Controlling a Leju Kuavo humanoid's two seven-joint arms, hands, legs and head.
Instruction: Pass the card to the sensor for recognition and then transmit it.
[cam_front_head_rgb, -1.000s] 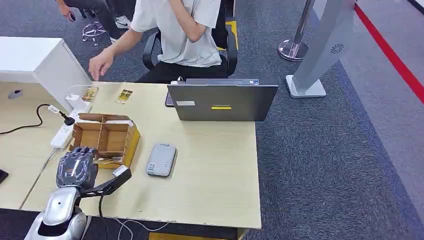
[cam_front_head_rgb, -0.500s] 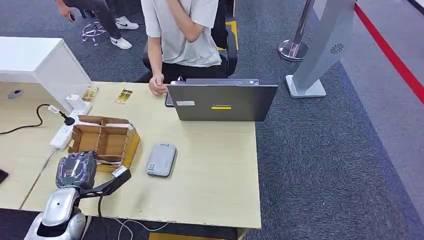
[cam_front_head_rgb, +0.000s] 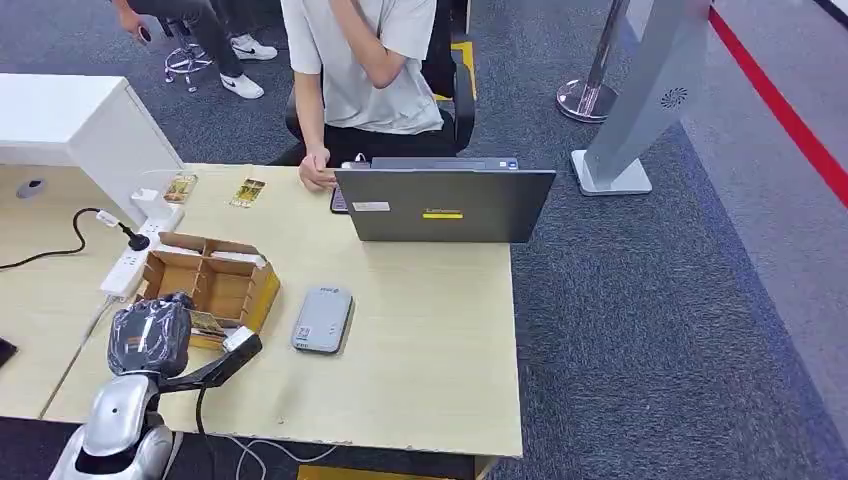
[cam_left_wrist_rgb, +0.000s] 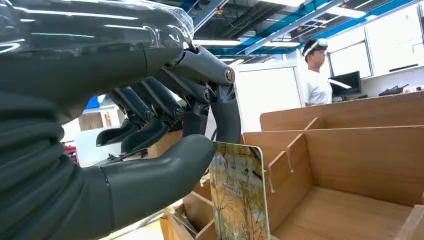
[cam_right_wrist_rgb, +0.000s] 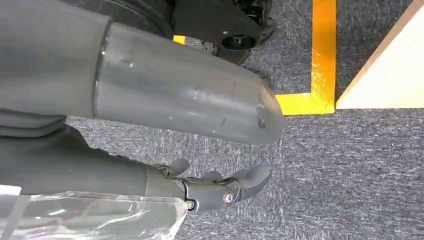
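From the head view, the left hand (cam_front_head_rgb: 150, 335) sits at the near left part of the table (cam_front_head_rgb: 420, 340), right by the near edge of the wooden box (cam_front_head_rgb: 208, 280), and it pinches a card (cam_front_head_rgb: 207, 323) that sticks out toward the box. Just to the right of the box lies a flat grey sensor (cam_front_head_rgb: 322, 319) — it is apart from the card. Farther back stands a dark laptop (cam_front_head_rgb: 444, 203), and a person (cam_front_head_rgb: 360, 70) sits behind it with one hand on the table. A white power strip (cam_front_head_rgb: 128, 262) lies left of the box. In the left wrist view, the thick thumb and a dark finger of the left hand (cam_left_wrist_rgb: 200, 130) squeeze the card (cam_left_wrist_rgb: 239, 192) — it stands upright over the box (cam_left_wrist_rgb: 350, 160). In the right wrist view, the right hand (cam_right_wrist_rgb: 220, 187) hangs over grey carpet (cam_right_wrist_rgb: 350, 170), fingers apart, holding nothing.
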